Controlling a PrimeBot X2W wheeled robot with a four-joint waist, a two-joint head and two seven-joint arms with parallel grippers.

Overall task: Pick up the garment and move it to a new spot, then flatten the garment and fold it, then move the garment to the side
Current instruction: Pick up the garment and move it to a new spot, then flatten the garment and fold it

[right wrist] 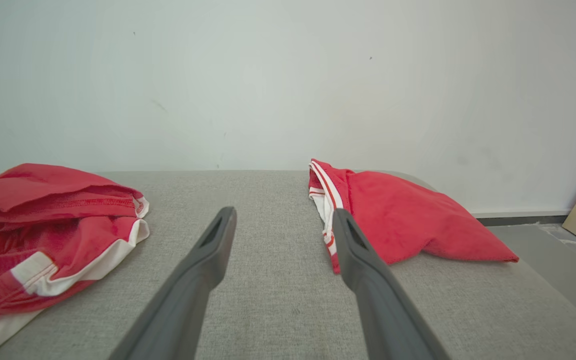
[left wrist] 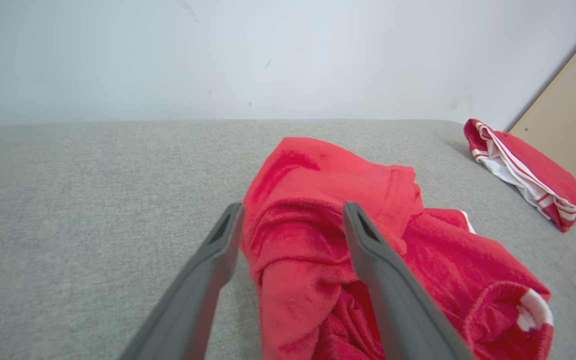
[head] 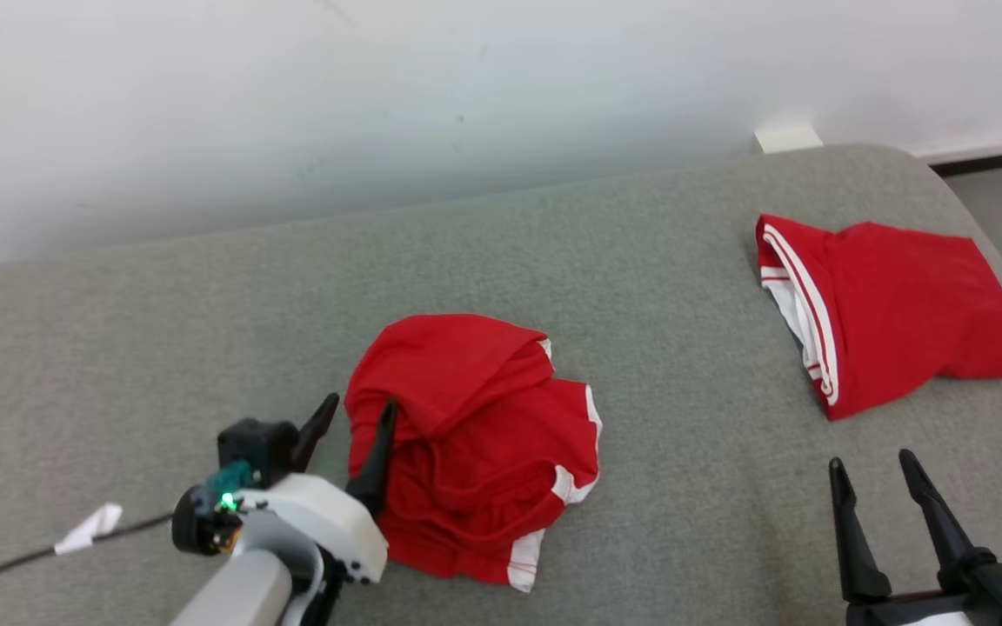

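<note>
A crumpled red garment with white trim (head: 475, 443) lies in a heap at the middle of the grey padded surface (head: 162, 348). My left gripper (head: 357, 417) stands open at the heap's left edge, its right finger over the cloth and its left finger over bare surface. In the left wrist view the same gripper (left wrist: 293, 212) spans the near left fold of the red garment (left wrist: 328, 220) with nothing pinched. My right gripper (head: 875, 465) is open at the lower right, over bare surface. In the right wrist view that gripper (right wrist: 283, 215) is empty.
A second red garment with white stripes (head: 884, 309), folded, lies at the far right near the surface's rounded edge; it shows too as a folded garment (right wrist: 393, 215) in the right wrist view. A white wall (head: 379, 87) backs the surface. A cable with a white tag (head: 88, 529) trails at lower left.
</note>
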